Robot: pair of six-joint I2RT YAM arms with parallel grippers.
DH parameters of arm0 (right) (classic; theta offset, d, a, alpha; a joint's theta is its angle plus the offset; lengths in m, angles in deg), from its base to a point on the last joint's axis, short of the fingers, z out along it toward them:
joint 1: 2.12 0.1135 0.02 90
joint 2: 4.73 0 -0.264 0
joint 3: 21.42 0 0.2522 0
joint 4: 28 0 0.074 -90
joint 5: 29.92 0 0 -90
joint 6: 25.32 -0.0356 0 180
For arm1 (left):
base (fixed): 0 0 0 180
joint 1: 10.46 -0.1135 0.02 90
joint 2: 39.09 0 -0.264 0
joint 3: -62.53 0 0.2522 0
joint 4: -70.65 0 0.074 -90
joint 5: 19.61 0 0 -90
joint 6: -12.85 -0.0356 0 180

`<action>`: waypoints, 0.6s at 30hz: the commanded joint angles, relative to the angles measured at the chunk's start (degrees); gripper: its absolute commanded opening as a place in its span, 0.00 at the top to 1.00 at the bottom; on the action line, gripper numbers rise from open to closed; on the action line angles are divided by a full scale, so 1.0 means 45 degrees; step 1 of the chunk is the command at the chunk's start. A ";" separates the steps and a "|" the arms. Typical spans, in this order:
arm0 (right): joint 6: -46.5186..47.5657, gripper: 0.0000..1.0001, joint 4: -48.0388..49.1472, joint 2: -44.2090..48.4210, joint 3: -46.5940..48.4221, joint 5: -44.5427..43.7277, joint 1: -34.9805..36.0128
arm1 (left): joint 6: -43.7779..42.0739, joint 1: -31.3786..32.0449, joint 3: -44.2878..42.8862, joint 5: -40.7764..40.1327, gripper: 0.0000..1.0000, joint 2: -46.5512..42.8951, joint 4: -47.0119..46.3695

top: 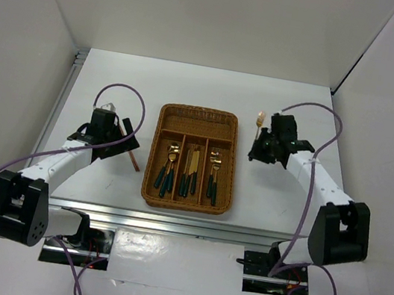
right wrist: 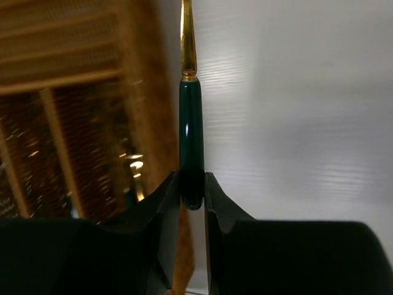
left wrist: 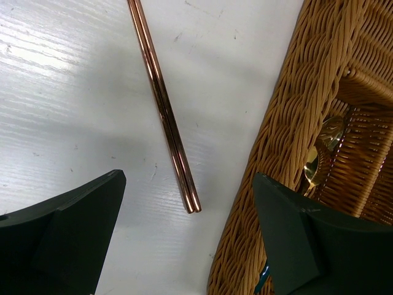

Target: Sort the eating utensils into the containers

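The wicker tray sits mid-table. Its three long slots hold green-handled gold utensils: left slot, middle slot, right slot. Two copper chopsticks lie side by side on the table just left of the tray, and also show in the left wrist view. My left gripper is open above their near ends, both fingers left of the tray. My right gripper is shut on a utensil's green handle, held roughly level to the right of the tray. Its small gold head looks rounded.
The tray's crosswise slot at the far end shows only wicker. White walls enclose the table on three sides. A metal rail runs along the left edge. A gold spoon head shows inside the tray by my left finger.
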 commanded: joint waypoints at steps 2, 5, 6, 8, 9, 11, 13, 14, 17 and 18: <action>0.0247 0.92 -0.0347 0.0975 0.0528 0.0385 0.1366 | -0.0171 -0.0180 -0.0278 0.0041 0.00 0.0077 -0.0491; -0.0297 0.92 -0.0485 0.1268 0.0371 0.0736 0.2030 | -0.0171 -0.0181 -0.0278 0.0041 0.00 0.0077 -0.0491; -0.0417 0.92 -0.0640 0.1384 0.0255 0.0892 0.2225 | -0.0171 -0.0181 -0.0278 0.0041 0.00 0.0077 -0.0491; -0.0573 0.92 -0.0641 0.1502 0.0137 0.1031 0.2733 | -0.0171 -0.0181 -0.0278 0.0041 0.00 0.0077 -0.0491; -0.0864 0.92 -0.0815 0.1503 0.0137 0.1031 0.2909 | -0.0171 -0.0181 -0.0278 0.0041 0.00 0.0077 -0.0491; -0.1041 0.92 -0.0953 0.1503 0.0137 0.1031 0.3376 | -0.0171 -0.0181 -0.0278 0.0041 0.00 0.0077 -0.0491; -0.1354 0.92 -0.0954 0.1503 -0.0018 0.1205 0.3710 | -0.0171 -0.0181 -0.0278 0.0041 0.00 0.0077 -0.0491; -0.1491 0.92 -0.0954 0.1503 -0.0135 0.1207 0.4001 | -0.0171 -0.0181 -0.0278 0.0041 0.00 0.0077 -0.0491; -0.1999 0.92 -0.1167 0.1386 -0.0428 0.1207 0.4258 | -0.0171 -0.0181 -0.0278 -0.0077 0.00 0.0077 -0.0491; -0.2116 0.92 -0.1169 0.1250 -0.0429 0.1033 0.4394 | -0.0171 -0.0181 -0.0278 -0.0077 0.00 0.0077 -0.0491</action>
